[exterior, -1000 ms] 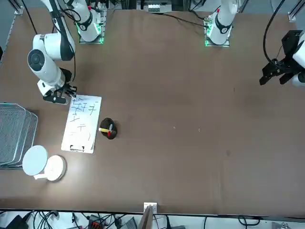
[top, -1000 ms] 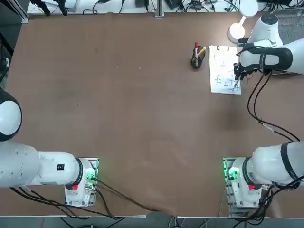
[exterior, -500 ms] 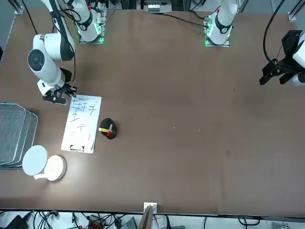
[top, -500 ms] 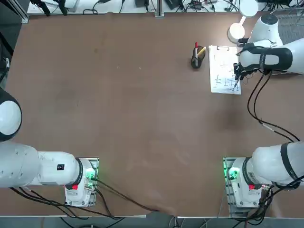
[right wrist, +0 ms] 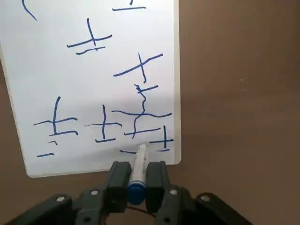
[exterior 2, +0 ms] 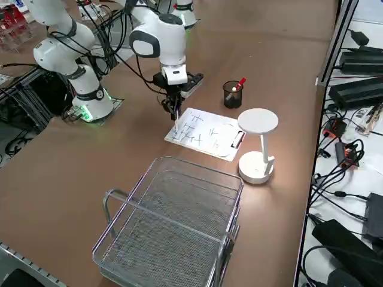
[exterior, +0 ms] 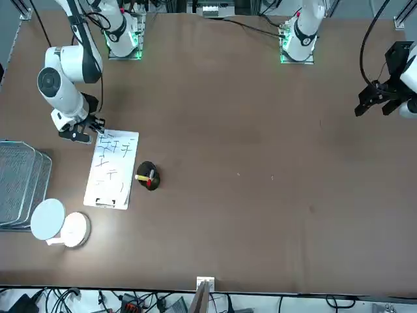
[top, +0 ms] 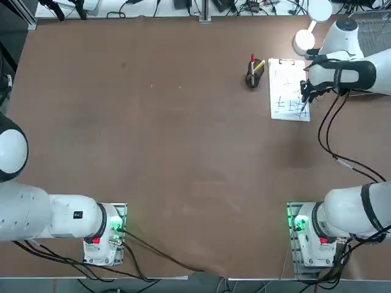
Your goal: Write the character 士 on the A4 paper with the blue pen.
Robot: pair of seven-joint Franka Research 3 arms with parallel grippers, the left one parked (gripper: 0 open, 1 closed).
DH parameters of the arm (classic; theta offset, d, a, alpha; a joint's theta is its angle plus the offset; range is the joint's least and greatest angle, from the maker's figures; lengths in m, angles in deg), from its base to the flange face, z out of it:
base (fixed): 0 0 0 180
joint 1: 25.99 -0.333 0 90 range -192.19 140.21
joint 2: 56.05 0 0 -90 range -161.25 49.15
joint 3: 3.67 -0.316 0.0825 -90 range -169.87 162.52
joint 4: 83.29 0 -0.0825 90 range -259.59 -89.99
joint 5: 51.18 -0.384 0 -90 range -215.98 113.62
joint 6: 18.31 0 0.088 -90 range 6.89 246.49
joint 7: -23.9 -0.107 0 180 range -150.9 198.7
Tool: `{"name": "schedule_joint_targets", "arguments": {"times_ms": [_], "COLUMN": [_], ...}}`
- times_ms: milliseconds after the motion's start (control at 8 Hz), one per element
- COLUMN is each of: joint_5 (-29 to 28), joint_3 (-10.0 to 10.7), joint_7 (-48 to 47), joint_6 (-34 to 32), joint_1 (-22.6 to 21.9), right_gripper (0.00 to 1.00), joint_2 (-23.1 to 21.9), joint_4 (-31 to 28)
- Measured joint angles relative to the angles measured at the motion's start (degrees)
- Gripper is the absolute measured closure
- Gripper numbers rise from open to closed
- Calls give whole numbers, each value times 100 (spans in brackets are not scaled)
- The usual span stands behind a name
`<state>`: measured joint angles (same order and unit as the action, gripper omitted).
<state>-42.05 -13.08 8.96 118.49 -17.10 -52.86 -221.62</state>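
Observation:
The A4 paper (top: pixel 286 85) (exterior: pixel 111 173) (exterior 2: pixel 203 134) (right wrist: pixel 70 70) lies at the table's far right, clipped at its far short edge and carrying several blue handwritten characters. My right gripper (right wrist: pixel 138 168) (top: pixel 305 97) (exterior: pixel 90 127) (exterior 2: pixel 173 109) hangs over the sheet's near right corner. It is shut on the blue pen (right wrist: pixel 140 158). The pen points down, and its white tip rests on the paper beside a small cross-shaped mark near the near short edge.
A black pen cup (top: pixel 252 75) (exterior: pixel 149 177) (exterior 2: pixel 232 94) holding a red and a yellow pen stands just left of the paper. A white desk lamp (top: pixel 303 40) (exterior 2: pixel 258 142) stands beyond the clip. A wire basket (exterior 2: pixel 173 227) (exterior: pixel 19 182) sits at the right edge.

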Motion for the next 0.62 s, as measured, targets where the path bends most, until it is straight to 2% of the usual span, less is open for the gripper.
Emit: {"name": "schedule_joint_targets", "arguments": {"times_ms": [625], "joint_5": [-8], "joint_3": [-12], "joint_7": [-144], "joint_6": [14], "joint_1": [-1], "right_gripper": [79], "joint_2": [22], "joint_4": [30]}}
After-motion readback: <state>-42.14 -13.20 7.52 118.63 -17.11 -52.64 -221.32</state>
